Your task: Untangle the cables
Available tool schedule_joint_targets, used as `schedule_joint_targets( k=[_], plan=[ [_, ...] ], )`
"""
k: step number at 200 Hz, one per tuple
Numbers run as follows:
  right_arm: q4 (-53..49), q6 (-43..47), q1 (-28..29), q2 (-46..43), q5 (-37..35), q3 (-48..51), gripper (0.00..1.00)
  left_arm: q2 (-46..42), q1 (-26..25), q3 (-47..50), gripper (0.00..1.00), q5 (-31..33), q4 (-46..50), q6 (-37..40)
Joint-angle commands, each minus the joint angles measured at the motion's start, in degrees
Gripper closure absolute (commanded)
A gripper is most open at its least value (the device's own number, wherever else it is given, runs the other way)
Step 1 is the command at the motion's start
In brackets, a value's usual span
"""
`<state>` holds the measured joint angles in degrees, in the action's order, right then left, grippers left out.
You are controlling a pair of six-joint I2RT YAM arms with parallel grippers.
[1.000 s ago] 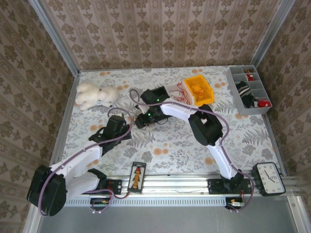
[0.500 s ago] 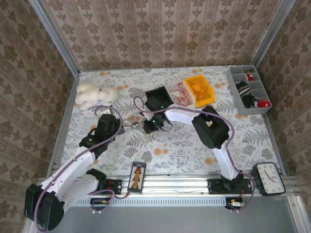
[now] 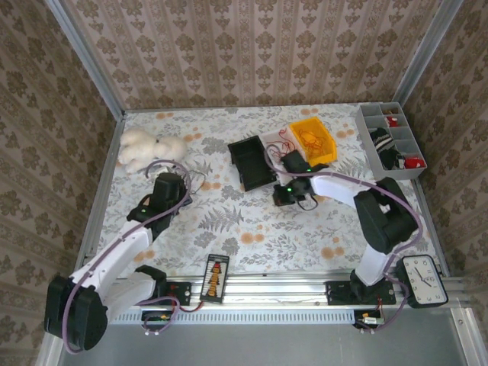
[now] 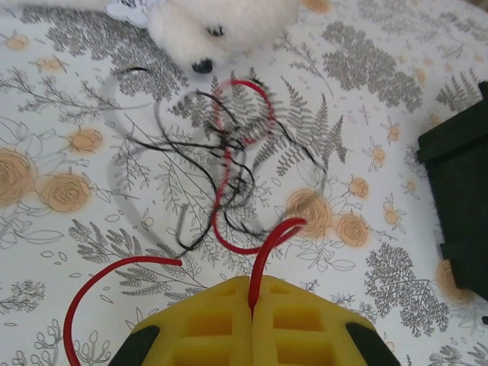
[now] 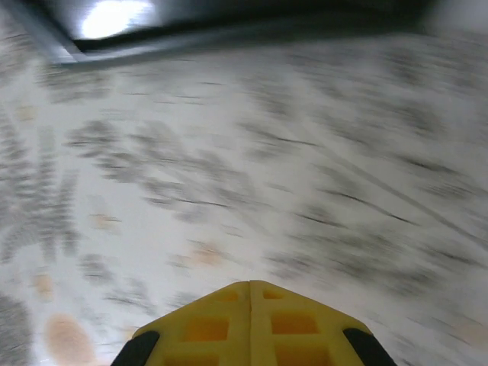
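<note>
The cables (image 4: 229, 164) are a loose tangle of thin red and dark wires lying on the floral table, just below a white plush toy (image 4: 221, 27). My left gripper (image 4: 255, 293) is shut on one red wire, which rises from between the yellow fingertips and curves back into the tangle. Another red strand (image 4: 99, 278) arcs at lower left. From above, the left gripper (image 3: 177, 183) sits at the table's left with the cables (image 3: 195, 180) beside it. My right gripper (image 3: 282, 197) is near the centre, away from the tangle. The right gripper (image 5: 250, 284) is shut with nothing between its fingers, over blurred tabletop.
A black tray (image 3: 252, 162) lies at centre back, with a white bin of red wires (image 3: 276, 145) and a yellow bin (image 3: 313, 139) to its right. A grey compartment box (image 3: 390, 141) stands far right. A clock (image 3: 423, 278) and a small abacus (image 3: 216, 278) sit by the front rail.
The right arm has swung right, away from the tangle, and its gripper has shut. The left gripper has moved farther up the table, still holding the red wire.
</note>
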<state>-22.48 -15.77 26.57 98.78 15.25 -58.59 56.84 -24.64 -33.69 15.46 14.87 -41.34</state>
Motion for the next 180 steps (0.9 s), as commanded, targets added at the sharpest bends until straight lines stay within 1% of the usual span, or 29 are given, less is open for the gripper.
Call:
schedule_joint_targets(
  k=[1, 14, 35, 39, 55, 67, 100, 124, 136, 167, 180],
  plan=[
    [2.5, -2.0, -0.7, -5.3, -2.4, 4.1, 0.95, 2.0, 0.2, -0.1, 1.00, -7.5, -6.3, 2.6],
    [3.9, -1.6, 0.1, -6.6, -1.1, 4.4, 0.86, 3.4, -0.2, 0.5, 1.00, -14.3, -10.1, 4.4],
    [5.5, -1.9, 1.3, -7.0, 1.4, 2.3, 0.73, 5.6, -1.2, -0.5, 1.00, -23.9, -12.8, 7.0],
    [5.9, -2.1, 1.6, -7.0, 1.8, 1.6, 0.71, 5.8, -3.1, -0.8, 1.00, -25.1, -12.7, 7.6],
    [7.2, -2.0, 2.8, -6.9, 3.5, -0.6, 0.64, 5.7, -6.2, -1.9, 1.00, -28.3, -12.3, 10.3],
    [7.6, -1.5, 3.8, -6.8, 4.0, -2.4, 0.61, 5.0, -8.1, -2.4, 1.00, -31.3, -12.0, 12.2],
    [9.6, -2.0, 4.9, -7.1, 4.2, -5.4, 0.53, 3.0, -12.6, -4.0, 1.00, -38.8, -9.4, 14.4],
    [10.8, -2.4, 5.0, -6.9, 5.2, -6.4, 0.50, 3.5, -15.9, -6.4, 1.00, -41.1, -4.0, 17.6],
    [9.9, -1.9, 5.4, -6.2, 5.7, -7.0, 0.48, 4.6, -16.3, -6.9, 1.00, -41.6, -2.8, 18.5],
    [3.8, 1.4, 7.0, -2.6, 5.8, -9.1, 0.41, 7.6, -16.2, -6.4, 1.00, -37.5, -3.4, 19.7],
    [1.5, 2.9, 8.1, -0.8, 5.6, -9.9, 0.41, 8.9, -16.2, -6.2, 1.00, -37.3, -4.5, 20.3]
  ],
)
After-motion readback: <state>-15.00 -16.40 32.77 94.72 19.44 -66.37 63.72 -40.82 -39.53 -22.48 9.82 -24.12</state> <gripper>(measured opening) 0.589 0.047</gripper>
